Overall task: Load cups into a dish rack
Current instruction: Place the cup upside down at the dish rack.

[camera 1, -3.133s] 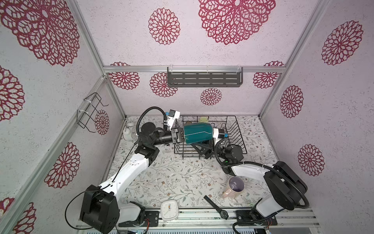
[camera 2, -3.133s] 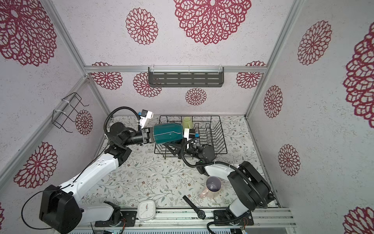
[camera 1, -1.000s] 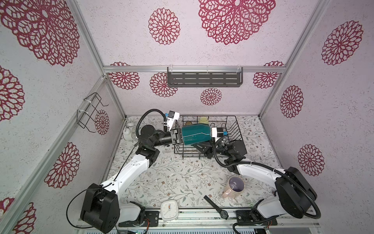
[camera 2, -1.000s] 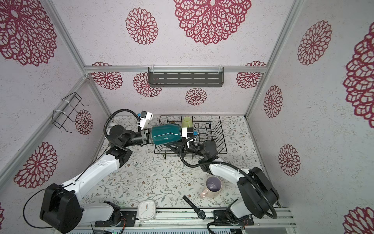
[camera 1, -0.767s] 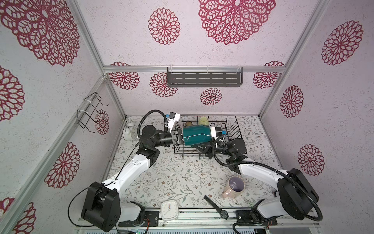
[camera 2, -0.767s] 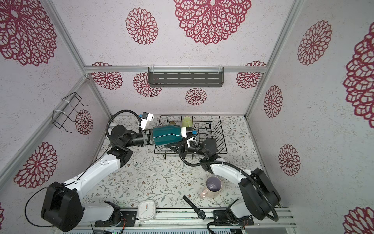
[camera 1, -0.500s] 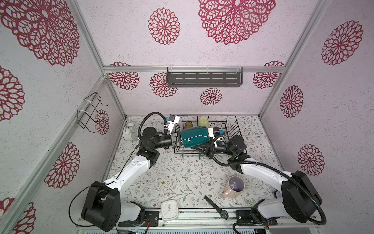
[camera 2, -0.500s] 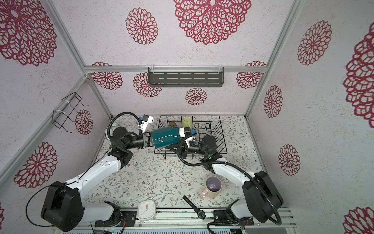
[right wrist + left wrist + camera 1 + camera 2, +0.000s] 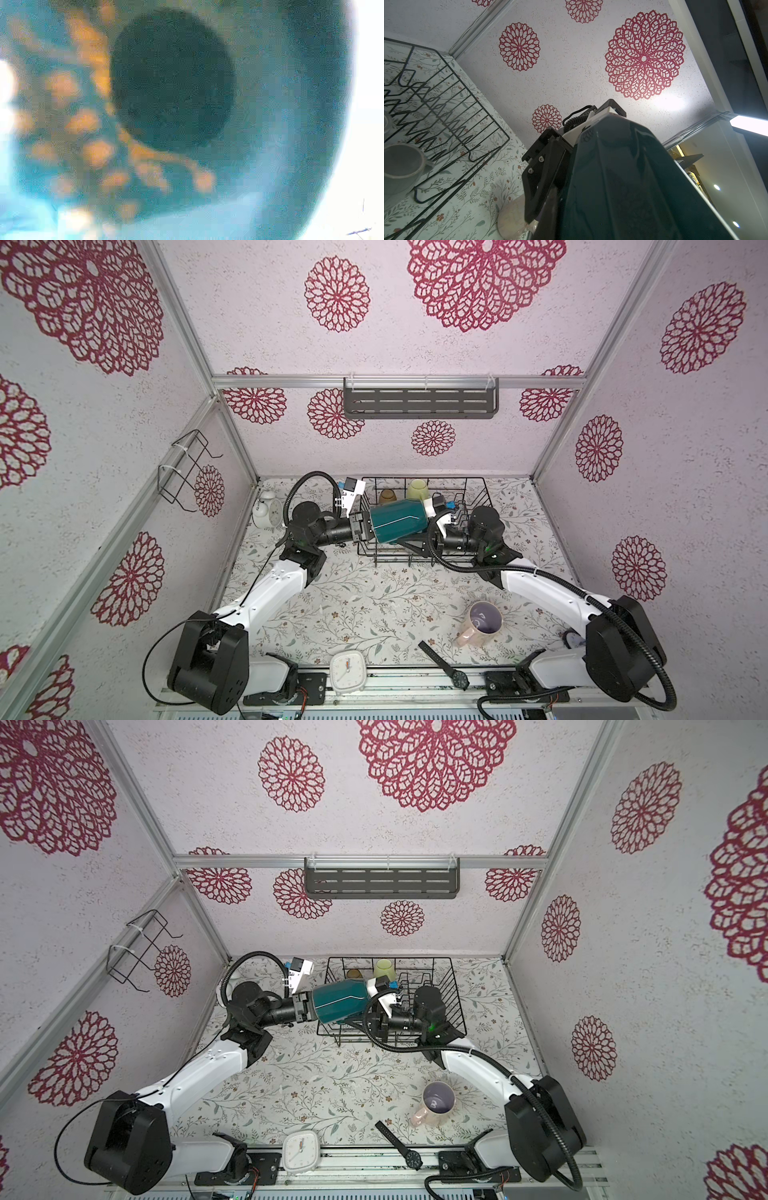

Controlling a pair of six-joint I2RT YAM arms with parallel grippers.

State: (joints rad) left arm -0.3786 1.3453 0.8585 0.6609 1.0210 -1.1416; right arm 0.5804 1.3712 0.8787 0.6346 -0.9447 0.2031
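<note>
A teal mug (image 9: 397, 522) hangs on its side over the front left part of the black wire dish rack (image 9: 484, 489), seen in both top views (image 9: 338, 1000). My left gripper (image 9: 360, 527) is shut on the mug's left end, and the mug's dark body (image 9: 623, 176) fills the left wrist view. My right gripper (image 9: 419, 539) sits at the mug's right end. One black finger (image 9: 409, 545) shows under the mug and the other is hidden. The right wrist view is a teal blur. A lime-green cup (image 9: 417, 490), an amber tumbler (image 9: 386, 495) and a grey mug (image 9: 400, 166) stand in the rack.
A pink mug (image 9: 480, 620) stands on the floral table at the front right. A round white clock (image 9: 266, 512) sits at the back left. A square white clock (image 9: 348, 670) and a wristwatch (image 9: 446, 666) lie at the front edge. A grey shelf (image 9: 419, 403) and a wire holder (image 9: 183, 472) hang on the walls.
The right arm's wrist has turned and come down a little while its gripper stays at the mug's right end. The mug has tilted slightly. The left grip is unchanged.
</note>
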